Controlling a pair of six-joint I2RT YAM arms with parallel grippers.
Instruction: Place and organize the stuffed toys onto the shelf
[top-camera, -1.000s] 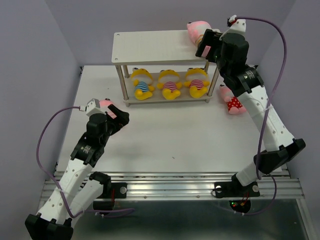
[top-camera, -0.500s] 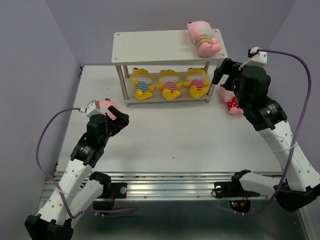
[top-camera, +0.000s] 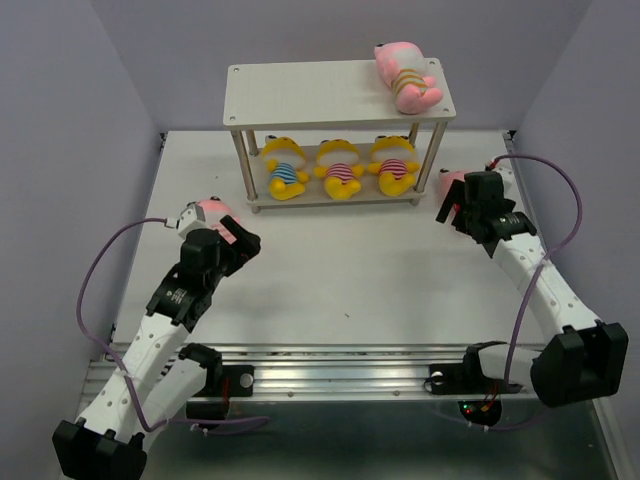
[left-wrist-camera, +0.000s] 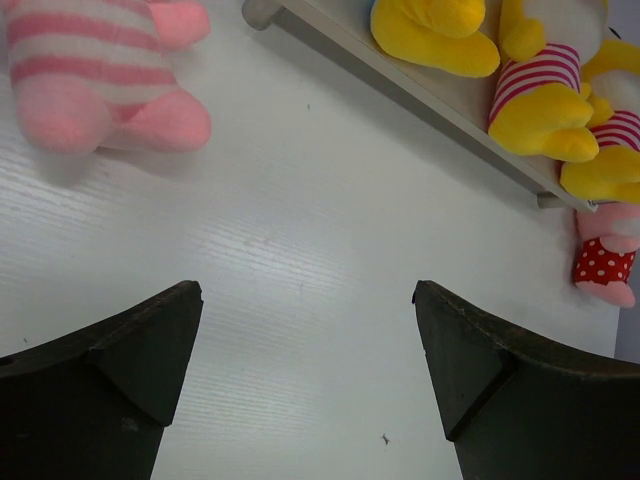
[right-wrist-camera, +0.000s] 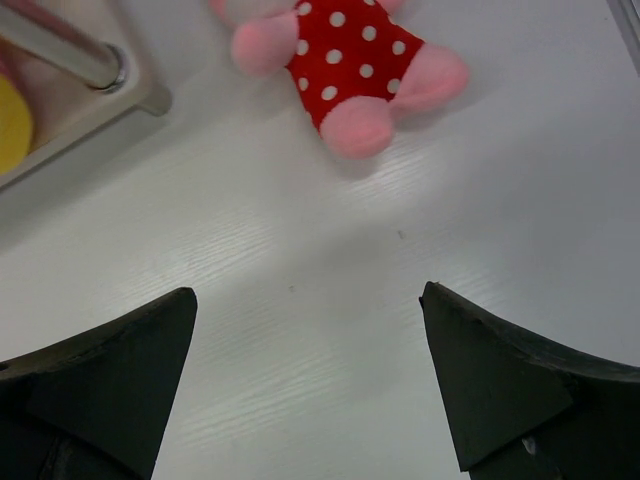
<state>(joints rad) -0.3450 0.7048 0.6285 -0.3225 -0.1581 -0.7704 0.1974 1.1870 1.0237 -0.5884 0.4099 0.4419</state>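
White table — spotted toy mostly hidden overhead, plain at right wrist; all fingers apart.

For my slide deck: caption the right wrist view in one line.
Right gripper, jaws open, above the white table facing a pink plush doll in red polka-dot outfit.

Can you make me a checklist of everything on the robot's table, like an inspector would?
Surface: white table, looks clean.
Job's things: shelf holds three yellow toys on its lower board and the top pink toy above; the pink striped toy and the polka-dot toy lie on the table.
Clutter: nothing seen.
Grippers: left gripper and right gripper both open, empty.
Cables: purple cables loop off both arms.
Surroundings: lilac walls, metal rail at near edge.
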